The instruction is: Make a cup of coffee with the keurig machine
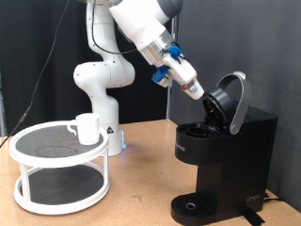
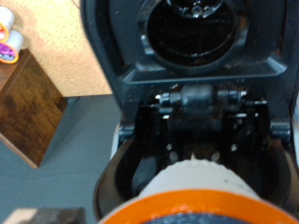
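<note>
From where I am standing, the fingers (image 1: 199, 94) are reaching down at a slant toward the raised lid (image 1: 232, 98) of the keurig machine (image 1: 223, 160), their tip hanging just in front of the lid's round dark inner face. They are partly spread, closed on a white coffee pod that is reading only as one pale stub. In the wrist view, a white ridged cylinder with an orange band (image 2: 192, 198) is filling the foreground, and past it the lid's hollow is gaping below the open brewing chamber (image 2: 201, 140).

The machine is sitting on the wooden counter (image 1: 141, 202) at the right of the exterior view, its round drip base (image 1: 193, 205) standing bare at the near side. Well away to the left, the white cup (image 1: 87, 128) is resting upright on the top tier of a white two-tier round stand (image 1: 56, 169). Behind the stand, the arm's white base (image 1: 102, 89) is rising from the counter.
</note>
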